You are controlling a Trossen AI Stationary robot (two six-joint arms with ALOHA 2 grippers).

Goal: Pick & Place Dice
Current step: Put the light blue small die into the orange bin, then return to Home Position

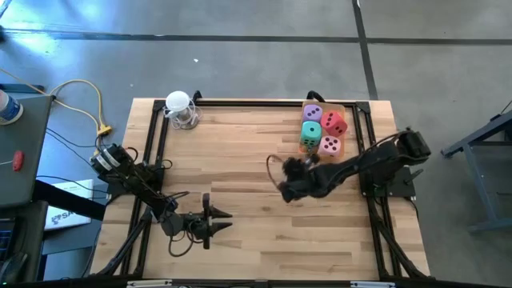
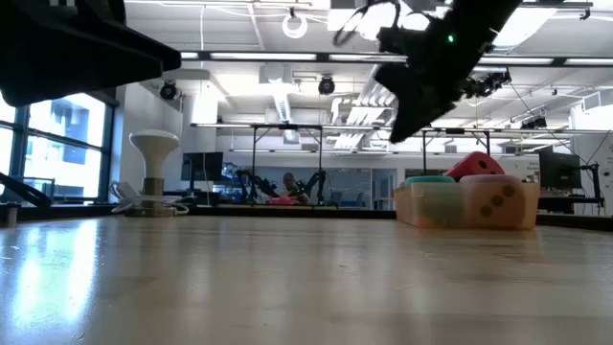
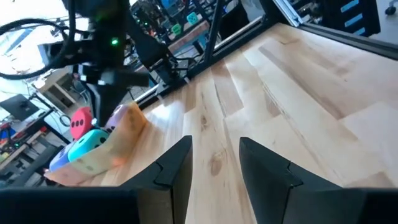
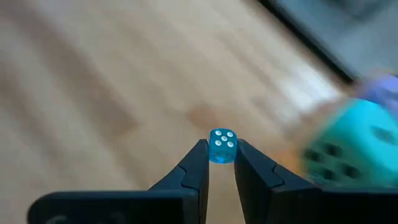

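Four soft dice sit in a clear tray (image 1: 352, 108) at the table's far right: purple (image 1: 313, 113), mint green (image 1: 310, 133), red (image 1: 334, 122) and pink (image 1: 330, 145). My right gripper (image 4: 221, 149) hangs above the table near the tray's near-left corner (image 1: 286, 180), shut on a tiny clear-blue die (image 4: 222, 145) with white pips. The green die (image 4: 357, 140) shows blurred just beyond it. My left gripper (image 3: 214, 155) waits at the table's near left (image 1: 214, 220), level and open, with nothing between its fingers. My right gripper pinches the tiny blue die by two opposite faces (image 4: 213, 149) between its two fingertips (image 4: 200, 155). The fingers slant downward from the table's right side. The die is lifted clear of the wood, with its five-pip face toward the wrist camera.
A white round-topped object on a clear base (image 1: 180, 108) stands at the far left corner. A black frame (image 1: 240, 102) runs along the table's edges. Bare wood lies between the two grippers. The tray (image 2: 469, 206) stands on the table top at the right.
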